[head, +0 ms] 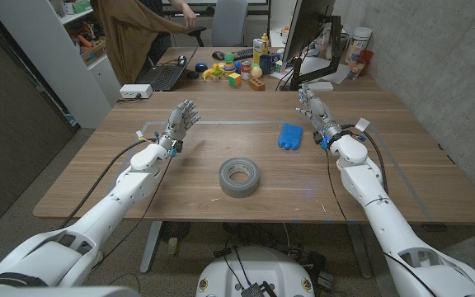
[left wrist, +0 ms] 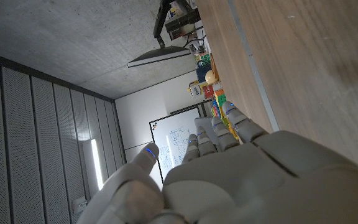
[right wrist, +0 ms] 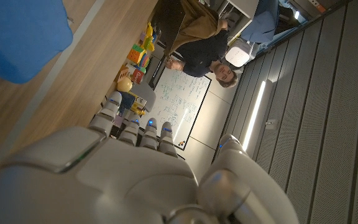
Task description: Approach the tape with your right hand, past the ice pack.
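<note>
Tape [head: 239, 177] mid-table in head view; ice pack [right wrist: 17, 34] beside right hand [head: 314, 110], fingers spread, empty

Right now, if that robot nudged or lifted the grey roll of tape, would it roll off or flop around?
Probably neither. The tape lies flat on its side on the table, so a nudge should slide it, not roll it. It looks like a thick, full roll, so likely stiff and fairly heavy for its size. Its open centre might offer the right hand a hold.

Even bright indoor light; wrist views blurred up close.
</note>
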